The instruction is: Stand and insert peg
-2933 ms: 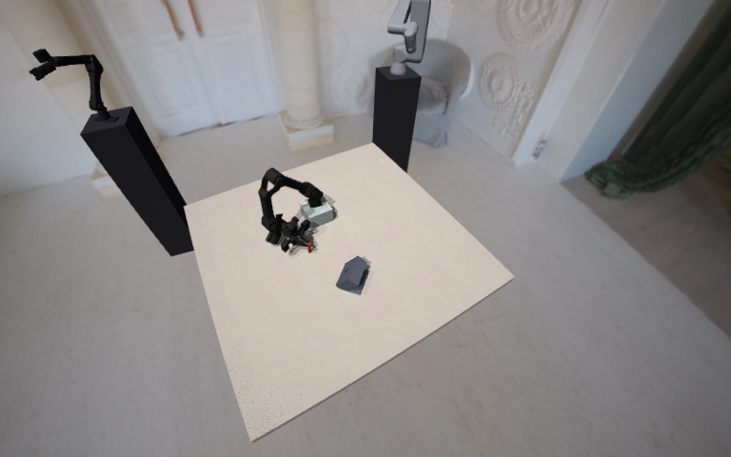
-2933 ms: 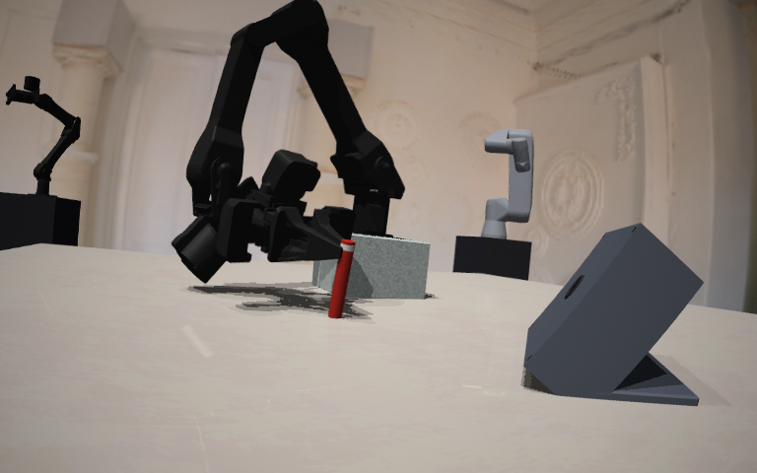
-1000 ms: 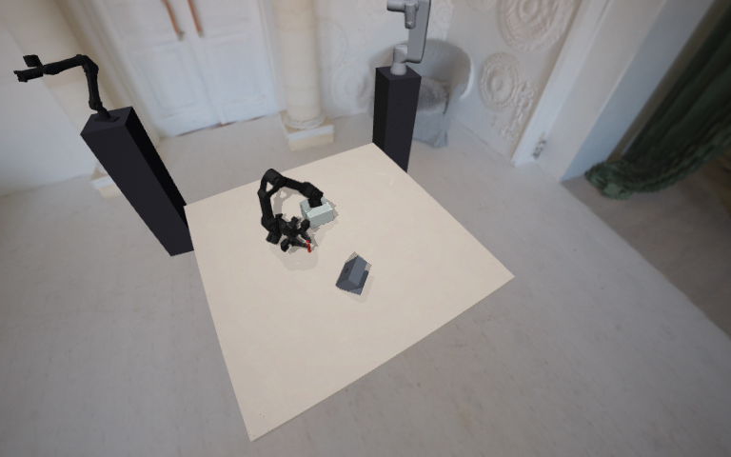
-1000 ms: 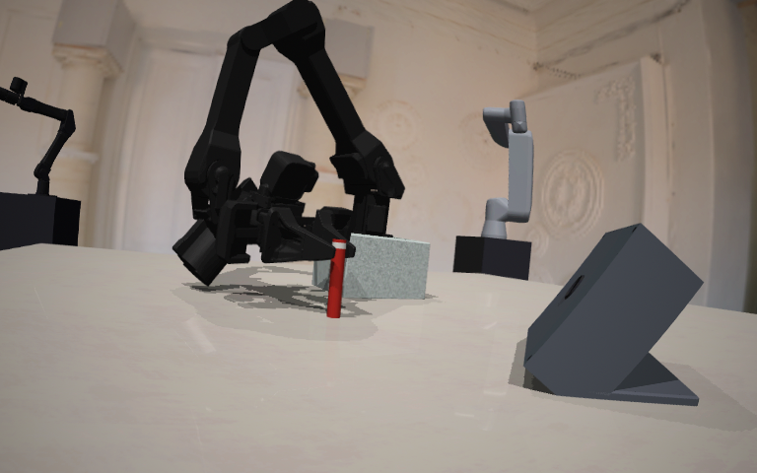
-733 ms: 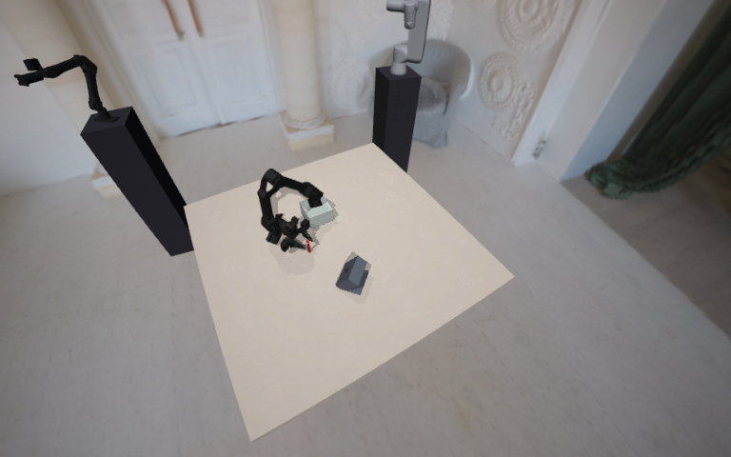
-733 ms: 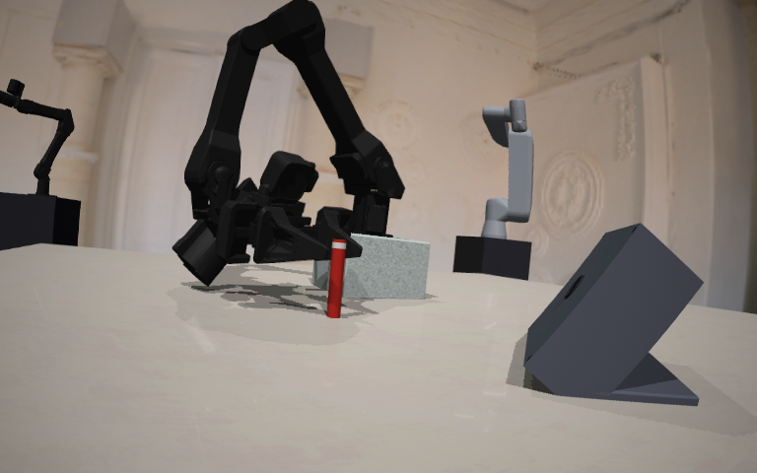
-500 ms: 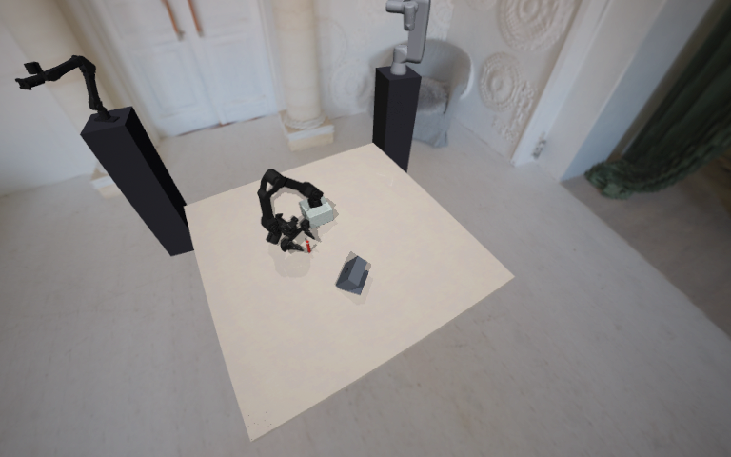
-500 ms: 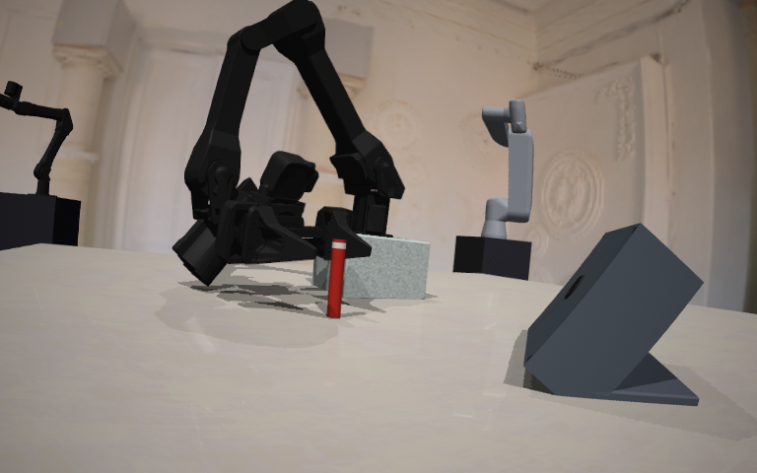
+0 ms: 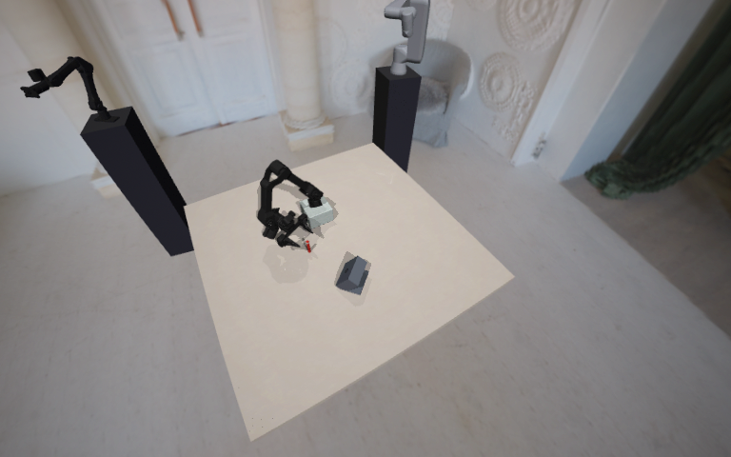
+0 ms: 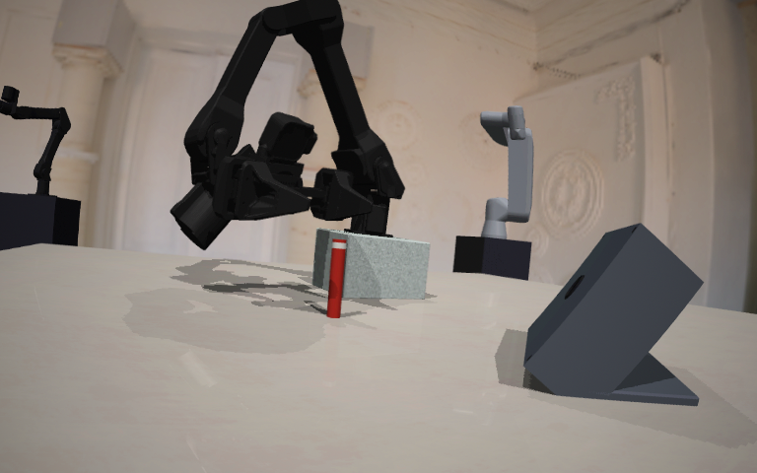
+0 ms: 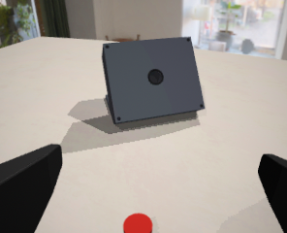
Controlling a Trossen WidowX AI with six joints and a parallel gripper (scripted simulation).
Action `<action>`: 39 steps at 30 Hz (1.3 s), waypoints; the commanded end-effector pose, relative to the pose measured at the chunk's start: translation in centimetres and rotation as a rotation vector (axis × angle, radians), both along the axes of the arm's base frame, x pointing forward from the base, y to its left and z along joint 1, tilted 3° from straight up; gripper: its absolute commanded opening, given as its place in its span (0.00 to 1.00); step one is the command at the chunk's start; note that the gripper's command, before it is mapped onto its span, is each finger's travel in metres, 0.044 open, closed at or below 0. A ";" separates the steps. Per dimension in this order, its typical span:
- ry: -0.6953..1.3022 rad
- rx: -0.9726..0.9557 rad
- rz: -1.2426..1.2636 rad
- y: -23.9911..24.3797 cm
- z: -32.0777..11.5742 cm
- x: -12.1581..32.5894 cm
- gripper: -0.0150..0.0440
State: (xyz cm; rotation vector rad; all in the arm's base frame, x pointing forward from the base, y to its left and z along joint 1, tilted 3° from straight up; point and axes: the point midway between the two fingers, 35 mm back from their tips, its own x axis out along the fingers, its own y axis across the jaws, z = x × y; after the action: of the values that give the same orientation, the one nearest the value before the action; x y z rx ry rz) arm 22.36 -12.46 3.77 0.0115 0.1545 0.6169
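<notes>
Exterior view, clock directions taken in the picture from the peg at centre. At 10 o'clock, a black arm (image 9: 90, 85) (image 10: 55, 137) occupies a dark pedestal (image 9: 131, 175) (image 10: 36, 220). At 12 o'clock, the gripper (image 9: 305, 238) (image 10: 340, 206) (image 11: 163, 159) hangs with its fingers spread wide, holding nothing. The red peg (image 9: 308, 247) (image 10: 335, 287) (image 11: 138, 223) stands on its plain end on the table (image 9: 358, 350) (image 10: 253, 410) (image 11: 231, 121), white band uppermost. At 2 o'clock, a grey arm (image 9: 418, 36) (image 10: 520, 172) appears. Near 3 o'clock, the sloped panel (image 9: 352, 277) (image 10: 611, 316) (image 11: 129, 87) presents its unfilled hole (image 9: 346, 270) (image 10: 574, 287) (image 11: 155, 77), well apart from the peg.
</notes>
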 end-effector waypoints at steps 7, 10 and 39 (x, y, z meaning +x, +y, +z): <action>0.019 -0.004 -0.018 0.6 11.5 -0.9 1.00; 0.019 -0.004 -0.018 0.6 11.5 -0.9 1.00; 0.647 -0.316 0.410 5.6 5.1 -2.1 1.00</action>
State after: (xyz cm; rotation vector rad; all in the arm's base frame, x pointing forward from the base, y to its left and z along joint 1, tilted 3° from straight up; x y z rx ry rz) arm 20.32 -6.75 9.63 -0.0813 0.7829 0.9748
